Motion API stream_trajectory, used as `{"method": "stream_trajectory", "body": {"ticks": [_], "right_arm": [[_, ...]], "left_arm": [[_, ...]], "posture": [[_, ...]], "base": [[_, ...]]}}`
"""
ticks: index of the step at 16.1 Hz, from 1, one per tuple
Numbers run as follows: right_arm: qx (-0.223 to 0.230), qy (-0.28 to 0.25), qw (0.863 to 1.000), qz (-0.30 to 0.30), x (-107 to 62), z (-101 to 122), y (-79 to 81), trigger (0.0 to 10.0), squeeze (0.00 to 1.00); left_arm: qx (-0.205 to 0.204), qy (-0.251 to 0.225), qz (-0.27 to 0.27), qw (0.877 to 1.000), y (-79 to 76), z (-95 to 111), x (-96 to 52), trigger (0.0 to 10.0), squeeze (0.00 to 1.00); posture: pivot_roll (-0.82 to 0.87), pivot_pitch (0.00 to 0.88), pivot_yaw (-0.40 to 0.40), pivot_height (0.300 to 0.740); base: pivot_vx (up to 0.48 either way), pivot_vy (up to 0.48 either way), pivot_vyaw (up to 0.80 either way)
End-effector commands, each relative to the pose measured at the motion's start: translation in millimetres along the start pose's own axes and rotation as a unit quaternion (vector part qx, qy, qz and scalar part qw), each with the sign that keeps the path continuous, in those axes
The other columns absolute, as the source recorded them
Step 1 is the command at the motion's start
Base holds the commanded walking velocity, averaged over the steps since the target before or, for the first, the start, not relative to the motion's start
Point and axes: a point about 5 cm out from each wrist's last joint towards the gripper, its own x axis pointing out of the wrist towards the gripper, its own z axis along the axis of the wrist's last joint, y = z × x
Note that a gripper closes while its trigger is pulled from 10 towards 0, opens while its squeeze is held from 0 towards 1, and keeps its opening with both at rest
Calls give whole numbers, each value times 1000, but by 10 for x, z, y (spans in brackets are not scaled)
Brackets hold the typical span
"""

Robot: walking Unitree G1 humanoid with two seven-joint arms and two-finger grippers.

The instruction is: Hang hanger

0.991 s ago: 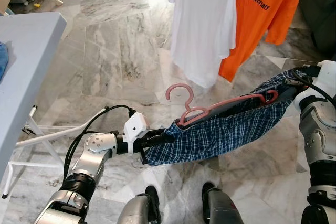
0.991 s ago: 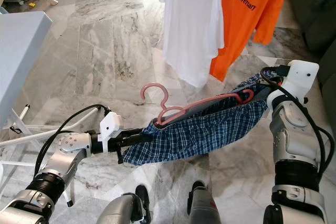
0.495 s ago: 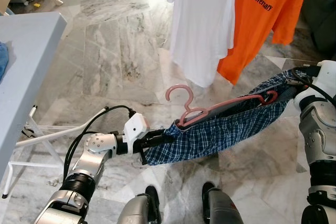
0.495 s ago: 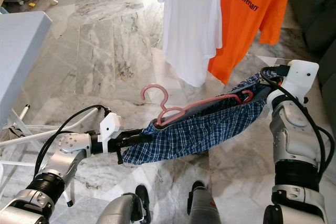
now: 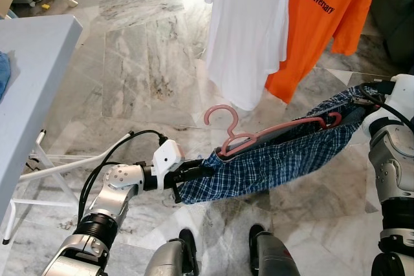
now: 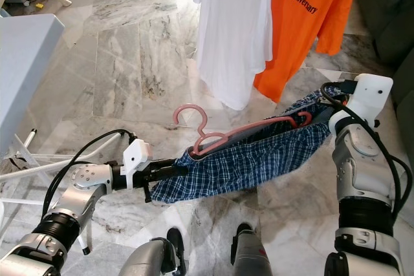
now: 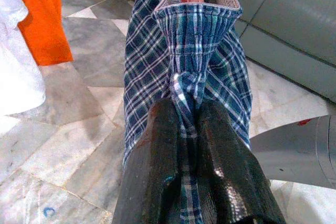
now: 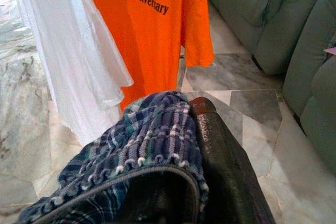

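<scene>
a white t-shirt (image 5: 248, 30) hangs just beside an orange t-shirt (image 5: 326, 17) with dark lettering, the white one overlapping its edge. below them lies a grey marble floor (image 5: 142, 63). a pale blue counter (image 5: 32, 88) on white folding legs stands at the left. a grey-green sofa (image 8: 273, 19) sits near the shirts.

Two T-shirts hang side by side: one white T-shirt (image 5: 249, 30) and one orange T-shirt (image 5: 326, 21) with dark lettering. One pink hanger (image 5: 259, 135) carries one pair of blue plaid shorts (image 5: 265, 166). Two grippers hold that garment, the left gripper (image 7: 191, 145) and the right gripper (image 8: 210, 129), one at each end. One grey-blue table (image 5: 29, 88) stands at the left, and one grey-green sofa (image 8: 273, 30) sits on the marble floor (image 5: 136, 63).
</scene>
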Motion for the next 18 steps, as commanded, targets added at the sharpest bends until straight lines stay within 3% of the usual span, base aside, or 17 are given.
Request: {"method": "stream_trajectory", "body": {"ticks": [1, 7, 8, 9, 14, 18], "right_arm": [[-5, -12, 1000, -11, 1, 81, -47, 0, 0], [-5, -12, 1000, -11, 1, 81, -47, 0, 0], [-38, -11, 999, 21, -11, 129, 165, 0, 0], [-60, 33, 995, 75, -81, -22, 565, 0, 0], [-69, 47, 993, 81, -96, -56, 623, 0, 0], [-88, 41, 992, 76, -65, -54, 657, 0, 0]], "left_arm": [[-16, 24, 7, 1000, -29, -132, -93, 0, 0], [-16, 24, 7, 1000, -29, -132, -93, 0, 0], [1, 44, 43, 998, 13, -144, -37, 0, 0], [28, 57, 264, 962, 355, -30, -2, 0, 0], [38, 61, 297, 952, 377, -30, 34, 0, 0], [81, 52, 253, 963, 275, -2, 131, 0, 0]], "posture": [[-178, 291, 90, 740], [-178, 291, 90, 740], [-186, 287, 96, 740], [-182, 278, 92, 740], [-187, 272, 79, 740], [-185, 272, 73, 740]], "base": [[0, 0, 0], [0, 0, 0], [0, 0, 0], [0, 0, 0], [0, 0, 0], [0, 0, 0]]}}
